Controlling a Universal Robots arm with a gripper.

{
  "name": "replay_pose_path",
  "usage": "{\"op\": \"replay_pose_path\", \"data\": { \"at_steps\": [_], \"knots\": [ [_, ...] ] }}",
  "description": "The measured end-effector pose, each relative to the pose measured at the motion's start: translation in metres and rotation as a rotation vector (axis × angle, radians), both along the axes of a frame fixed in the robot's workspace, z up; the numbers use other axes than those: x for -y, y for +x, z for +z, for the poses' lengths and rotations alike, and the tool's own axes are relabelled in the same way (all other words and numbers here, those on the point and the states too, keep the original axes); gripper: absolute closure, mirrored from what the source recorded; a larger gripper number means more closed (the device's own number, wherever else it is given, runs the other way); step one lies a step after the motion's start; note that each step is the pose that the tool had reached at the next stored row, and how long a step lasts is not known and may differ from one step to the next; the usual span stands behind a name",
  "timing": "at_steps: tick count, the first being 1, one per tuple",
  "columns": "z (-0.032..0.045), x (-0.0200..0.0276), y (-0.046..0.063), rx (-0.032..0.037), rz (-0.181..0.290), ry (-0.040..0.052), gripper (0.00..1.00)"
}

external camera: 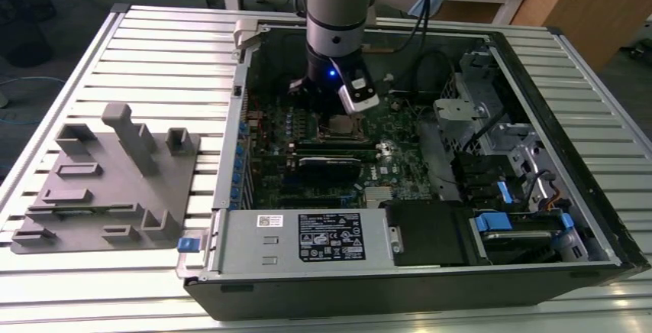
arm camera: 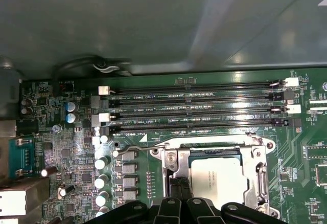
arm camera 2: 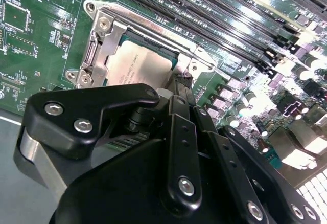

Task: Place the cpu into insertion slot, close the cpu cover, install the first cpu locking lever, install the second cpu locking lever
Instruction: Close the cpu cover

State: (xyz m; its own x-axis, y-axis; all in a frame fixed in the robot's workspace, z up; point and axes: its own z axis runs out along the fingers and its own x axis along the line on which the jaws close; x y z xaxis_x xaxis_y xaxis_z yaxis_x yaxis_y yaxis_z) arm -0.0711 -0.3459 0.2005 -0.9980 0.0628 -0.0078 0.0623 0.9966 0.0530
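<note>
The cpu (arm camera: 217,179) (arm camera 2: 137,69), a flat silver-grey chip, lies in the insertion slot (external camera: 341,126) on the green board inside the open computer case. The silvery cpu cover (arm camera: 258,169) (arm camera 2: 100,44) lies flat around it, with the chip showing through its cut-out. A thin wire locking lever (arm camera: 204,143) runs along the socket side that faces the memory slots. My gripper (arm camera: 177,184) (arm camera 2: 178,87) (external camera: 340,116) hovers at the socket's edge beside the chip. Its black fingers are pressed together, shut, and I see nothing between them.
Long black memory slots (arm camera: 194,109) (arm camera 2: 219,22) run beside the socket, and capacitors (arm camera: 101,162) stand nearby. The case walls, a drive cage (external camera: 489,134) and a grey power supply (external camera: 305,237) hem in the board. A grey fixture tray (external camera: 102,180) lies on the slatted table.
</note>
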Motion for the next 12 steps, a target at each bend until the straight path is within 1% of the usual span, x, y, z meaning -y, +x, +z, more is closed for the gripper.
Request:
{"op": "replay_pose_path", "data": {
  "at_steps": [9, 12],
  "knots": [
    [0.0074, 0.0, 0.0, -0.0001, 0.0, -0.0002, 0.9],
    [0.0117, 0.0001, 0.0, -0.0001, 0.0, -0.0002, 0.9]
  ]
}}
